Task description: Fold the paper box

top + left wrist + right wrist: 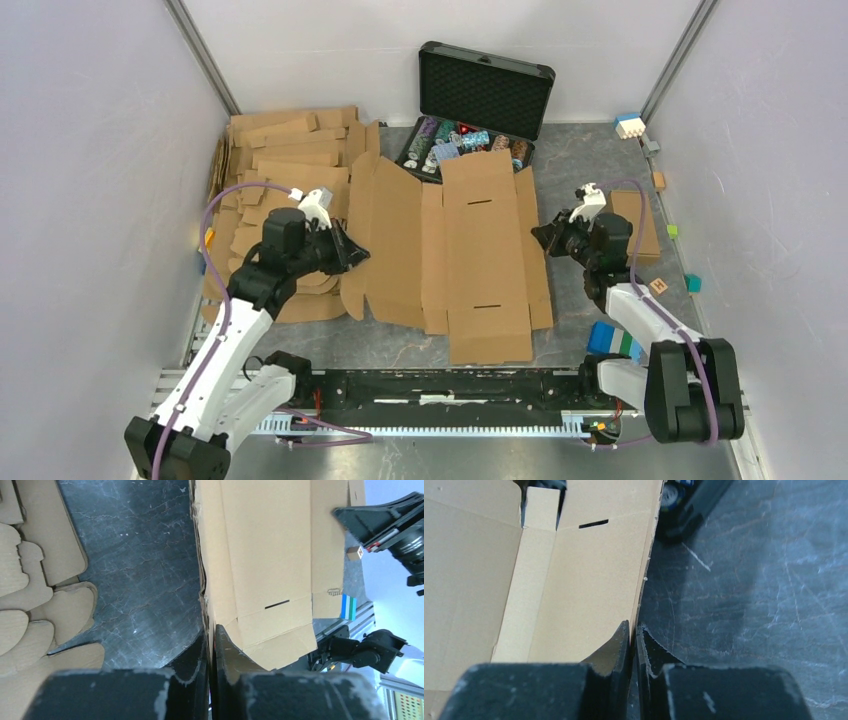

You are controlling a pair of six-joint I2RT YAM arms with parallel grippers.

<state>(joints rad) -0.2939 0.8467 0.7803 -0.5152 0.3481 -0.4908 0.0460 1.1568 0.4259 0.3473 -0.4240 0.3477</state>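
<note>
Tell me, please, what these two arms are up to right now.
The arms are working on a paper box, a die-cut cardboard sheet held up over the table. The left gripper looks closed on the sheet's left edge, where the side flap seems slightly lifted. The right gripper looks closed on its right edge. Folding has barely begun. An open black case sits behind the sheet, and a pile of cardboard blanks lies to its left.

The paper box [480, 250] is held up over the table [590, 170], a case [485, 95] sitting at its far edge, cardboard sheets [290, 145] lying to its left.
</note>
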